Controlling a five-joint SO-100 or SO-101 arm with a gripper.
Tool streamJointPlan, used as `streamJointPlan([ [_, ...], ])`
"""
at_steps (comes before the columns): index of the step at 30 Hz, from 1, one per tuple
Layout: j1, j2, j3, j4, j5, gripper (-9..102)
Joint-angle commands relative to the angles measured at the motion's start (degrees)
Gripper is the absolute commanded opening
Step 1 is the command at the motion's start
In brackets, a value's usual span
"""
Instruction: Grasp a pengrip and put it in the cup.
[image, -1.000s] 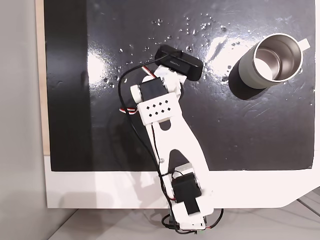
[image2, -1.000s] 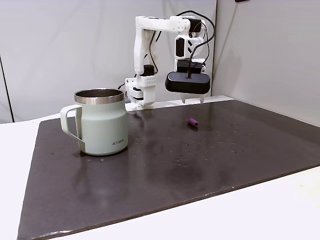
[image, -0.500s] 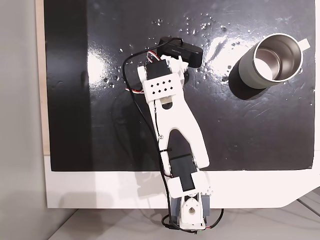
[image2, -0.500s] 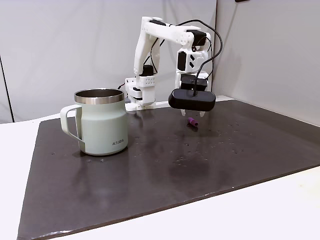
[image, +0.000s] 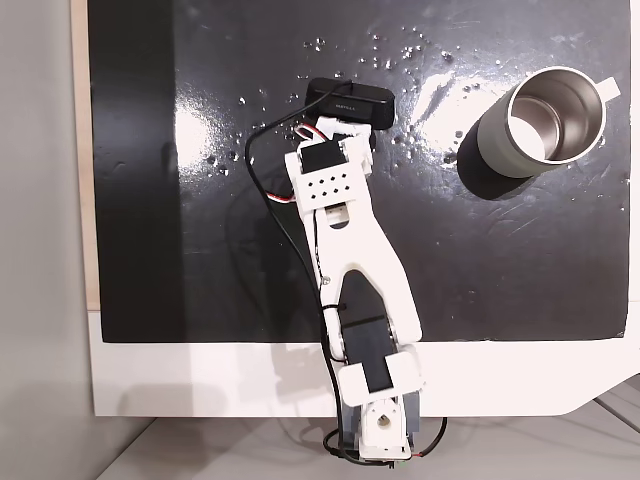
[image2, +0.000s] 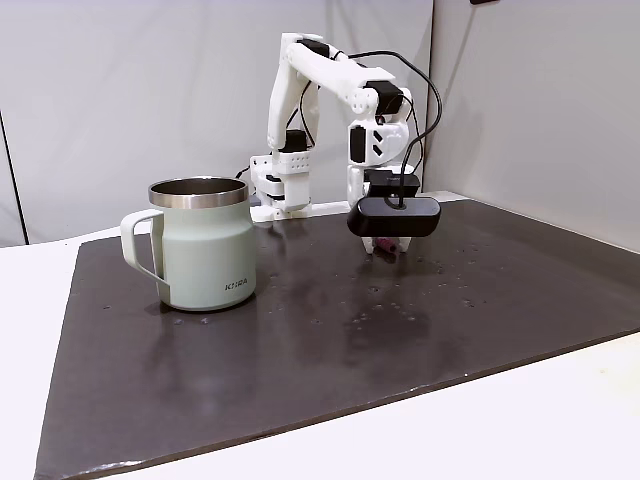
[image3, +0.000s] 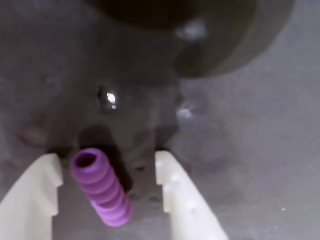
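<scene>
In the side fixed view the cup (image2: 203, 243) stands on the dark mat (image2: 300, 340), well left of the gripper (image3: 107, 167); its fingers are spread, straddling the purple ribbed pengrip (image3: 101, 187), which lies nearer the left fingertip (image3: 47, 172)

I've brought the arm (image: 345, 225) forward and down over the last second; the gripper (image3: 107, 167) now sits at mat (image2: 300, 340) level with its open fingers (image3: 172, 195) straddling the pengrip (image3: 101, 187), which the wrist camera (image2: 394, 216) now mostly hides.
</scene>
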Motion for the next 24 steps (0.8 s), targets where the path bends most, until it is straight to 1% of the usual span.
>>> streamJointPlan([
  [1,-1.0,3.5,2.2,-2.6,-0.4,18],
  [8,-2.1,5.8,8.3,-6.2,-0.4,17],
  [13,-3.2,6.5,10.3,-6.5,-0.3,11],
  [19,-3.4,6.9,10.7,-6.6,-0.3,0],
  [24,-3.3,7.9,10.6,-6.5,0.1,0],
])
